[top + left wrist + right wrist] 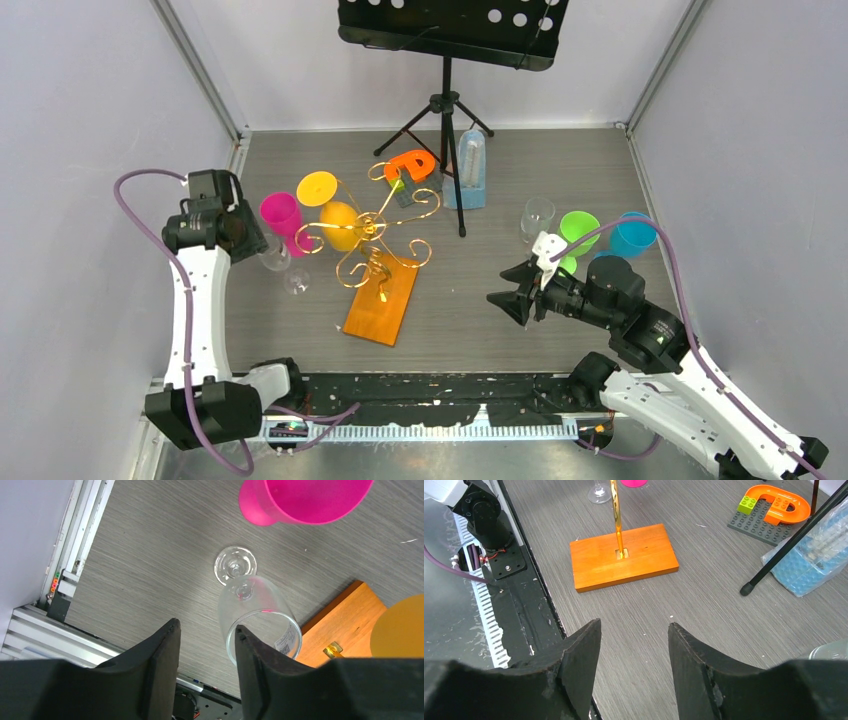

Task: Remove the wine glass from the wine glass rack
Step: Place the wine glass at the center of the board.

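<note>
1. left jaws: apart, gripping nothing. one finger [252, 670] sits right against the wine glass [260, 612] rim.
2. glass stands on its foot on the table [150, 555], off the wine glass rack [375, 243], just beside pink cup [305, 500].
3. next, imo: open wider, lift straight away, no sideways swing or the rim gets nudged.
4. right jaws: open, empty, well apart from glass.

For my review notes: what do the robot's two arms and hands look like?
The left arm and right arm share white link shells and black joints, with a purple cable looping alongside each. The left hand and right hand each end in two matte black, wedge-shaped fingers tapering to blunt tips.
</note>
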Robot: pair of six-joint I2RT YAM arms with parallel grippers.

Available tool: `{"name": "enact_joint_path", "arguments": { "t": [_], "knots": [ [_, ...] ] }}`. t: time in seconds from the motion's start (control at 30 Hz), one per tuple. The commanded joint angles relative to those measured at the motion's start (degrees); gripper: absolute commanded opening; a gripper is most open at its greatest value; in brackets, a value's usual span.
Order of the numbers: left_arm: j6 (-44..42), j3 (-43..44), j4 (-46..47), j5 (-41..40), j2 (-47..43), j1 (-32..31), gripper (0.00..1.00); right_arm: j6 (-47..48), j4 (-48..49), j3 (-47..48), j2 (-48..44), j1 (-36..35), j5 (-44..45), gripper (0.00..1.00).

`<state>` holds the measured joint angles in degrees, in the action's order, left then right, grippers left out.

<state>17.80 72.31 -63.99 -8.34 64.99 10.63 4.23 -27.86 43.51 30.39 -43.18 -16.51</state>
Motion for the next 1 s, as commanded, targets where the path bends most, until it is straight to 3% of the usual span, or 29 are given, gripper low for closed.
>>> {"name": "enact_joint_path", "arguments": {
  "t": [0.0, 0.47, 0.8, 0.97],
  "knots": [
    [0.5, 4.0, 0.6, -0.8, -0.6, 0.4, 0.48, -1.6, 3.4, 2.1, -0.2, -0.2, 1.0, 0.60],
    [1.7, 13.0, -3.7, -1.0, -4.8, 0.3, 0.70, -4.2, 4.0, 5.1, 2.5, -0.1, 3.4, 0.70],
    [5.2, 17.7, -3.1, 13.9, -5.9, 0.4, 0.73, -4.2, 4.1, 4.8, 2.9, -0.2, 1.4, 0.70],
    [8.7, 15.1, 2.5, 23.0, -6.8, 0.4, 0.73, -4.2, 4.0, 4.3, 1.8, -0.2, 1.1, 0.70]
  ]
}}
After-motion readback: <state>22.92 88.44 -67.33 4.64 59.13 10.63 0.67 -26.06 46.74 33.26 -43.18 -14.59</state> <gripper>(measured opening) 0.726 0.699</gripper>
